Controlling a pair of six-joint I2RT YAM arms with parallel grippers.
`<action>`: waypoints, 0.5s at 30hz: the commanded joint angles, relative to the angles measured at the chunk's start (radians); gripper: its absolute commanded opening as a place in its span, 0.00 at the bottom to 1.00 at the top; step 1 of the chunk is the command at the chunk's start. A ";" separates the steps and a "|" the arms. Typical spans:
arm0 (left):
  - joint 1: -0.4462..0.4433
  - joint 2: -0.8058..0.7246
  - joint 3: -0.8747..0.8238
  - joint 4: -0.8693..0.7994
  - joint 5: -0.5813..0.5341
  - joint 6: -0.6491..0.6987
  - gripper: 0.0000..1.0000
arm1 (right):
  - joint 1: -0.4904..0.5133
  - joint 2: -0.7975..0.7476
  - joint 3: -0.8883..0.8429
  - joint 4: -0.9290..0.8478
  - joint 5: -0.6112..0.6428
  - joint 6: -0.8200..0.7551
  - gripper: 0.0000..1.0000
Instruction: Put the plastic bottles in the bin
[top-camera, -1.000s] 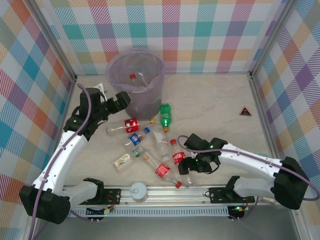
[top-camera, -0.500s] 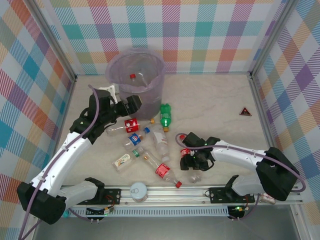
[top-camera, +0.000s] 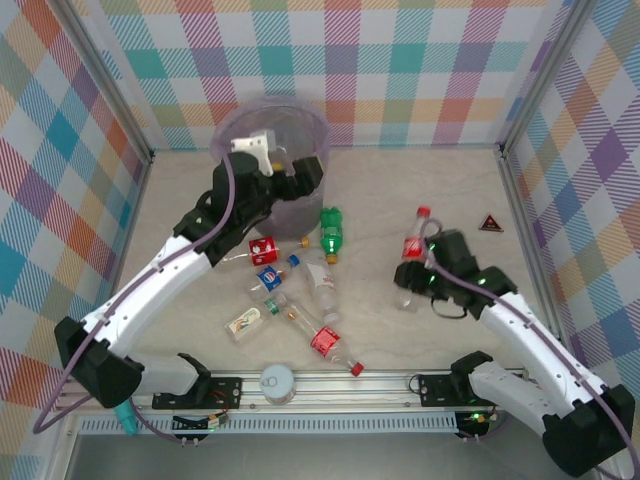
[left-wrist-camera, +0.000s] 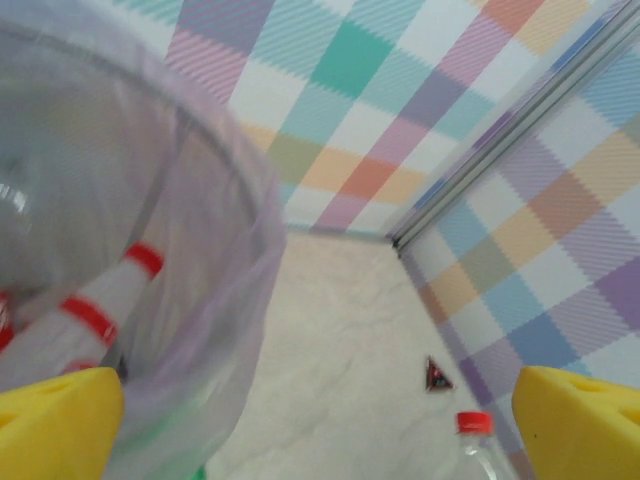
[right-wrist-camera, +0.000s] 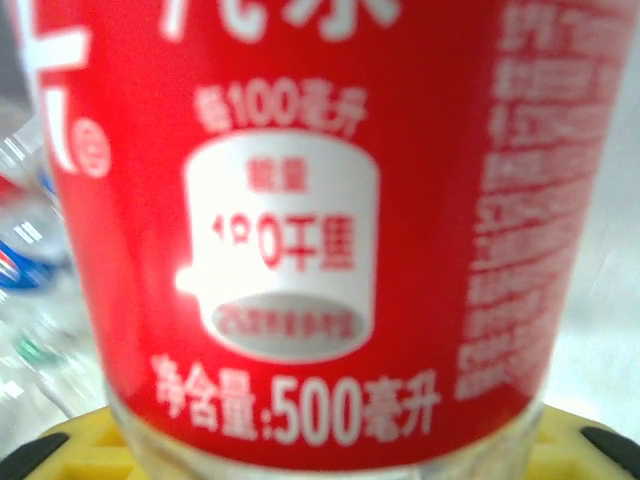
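Note:
The lilac-lined bin (top-camera: 300, 116) stands at the back left, with red-capped bottles inside it (left-wrist-camera: 95, 310). My left gripper (top-camera: 300, 176) hovers wide open by the bin's rim (left-wrist-camera: 215, 290), its yellow fingertips (left-wrist-camera: 55, 425) holding nothing. My right gripper (top-camera: 420, 266) is shut on a red-labelled plastic bottle (top-camera: 412, 246), held upright above the table at centre right; its label (right-wrist-camera: 300, 200) is close up in the right wrist view, and its red cap (left-wrist-camera: 475, 423) shows in the left wrist view. Several more bottles lie mid-table, among them a green one (top-camera: 331, 232) and a blue-labelled one (top-camera: 270, 277).
A white canister with a grey lid (top-camera: 277, 380) sits by the front rail. A small dark triangle (top-camera: 490, 223) lies at the far right near the wall. Checked walls enclose the table on three sides.
My right gripper closed on the red-labelled bottle and lifted it up and to the right, away from the pile. My left arm rose from beside the bin up to its rim, still open.

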 joint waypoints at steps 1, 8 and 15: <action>-0.020 0.036 0.118 0.061 0.001 0.057 0.99 | -0.089 0.045 0.167 0.035 -0.062 -0.130 0.42; -0.089 0.211 0.320 0.019 0.227 0.057 0.99 | -0.104 0.094 0.256 0.287 -0.194 -0.100 0.40; -0.120 0.219 0.209 0.219 0.251 -0.090 0.97 | -0.061 0.048 0.105 0.590 -0.362 -0.030 0.37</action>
